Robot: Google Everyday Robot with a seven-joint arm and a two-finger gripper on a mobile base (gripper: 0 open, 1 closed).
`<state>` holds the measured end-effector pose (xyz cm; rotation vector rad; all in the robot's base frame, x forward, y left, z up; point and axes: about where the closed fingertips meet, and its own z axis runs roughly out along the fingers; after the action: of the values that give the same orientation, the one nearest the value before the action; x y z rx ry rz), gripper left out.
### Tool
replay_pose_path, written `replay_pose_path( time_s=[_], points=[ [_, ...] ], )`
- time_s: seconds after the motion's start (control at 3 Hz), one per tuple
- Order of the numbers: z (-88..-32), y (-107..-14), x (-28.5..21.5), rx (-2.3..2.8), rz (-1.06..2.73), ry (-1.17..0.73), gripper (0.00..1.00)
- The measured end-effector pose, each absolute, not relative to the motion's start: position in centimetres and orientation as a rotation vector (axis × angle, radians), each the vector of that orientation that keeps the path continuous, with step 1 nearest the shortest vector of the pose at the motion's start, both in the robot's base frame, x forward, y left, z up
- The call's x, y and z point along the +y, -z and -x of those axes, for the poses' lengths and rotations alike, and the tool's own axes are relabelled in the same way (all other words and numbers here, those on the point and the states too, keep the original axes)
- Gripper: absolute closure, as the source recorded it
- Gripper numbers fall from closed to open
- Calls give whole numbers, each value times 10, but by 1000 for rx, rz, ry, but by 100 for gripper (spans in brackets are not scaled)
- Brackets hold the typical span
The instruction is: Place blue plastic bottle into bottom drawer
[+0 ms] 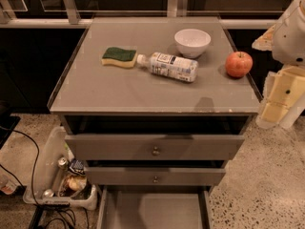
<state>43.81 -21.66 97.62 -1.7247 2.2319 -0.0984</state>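
The blue plastic bottle (169, 67) lies on its side in the middle of the grey cabinet top (119, 92). It is clear with a pale printed label, and its white cap points left, close to a sponge. The bottom drawer (157, 210) is pulled open at the lower edge of the view, showing a bare flat grey floor and thin side walls. My gripper (279, 101), white with pale yellow parts, hangs at the right edge of the view. It is beside the cabinet's front right corner, away from the bottle, and holds nothing that I can see.
A green-and-yellow sponge (119, 57), a white bowl (192, 42) and a red apple (238, 64) share the top. Two shut drawer fronts with metal knobs (155, 150) sit above the open drawer. A clear bin of cans (62, 180) and cables lie on the floor at left.
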Motion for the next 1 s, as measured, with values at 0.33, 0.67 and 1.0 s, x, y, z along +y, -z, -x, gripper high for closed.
replay_pose_path(
  time_s=[0.33, 0.67, 1.0],
  points=[
    [-438, -976, -217, 2232, 1725, 98, 0],
    [-441, -976, -213, 2221, 1729, 95, 0],
    [-460, -972, -197, 2176, 1733, 128, 0]
  ],
)
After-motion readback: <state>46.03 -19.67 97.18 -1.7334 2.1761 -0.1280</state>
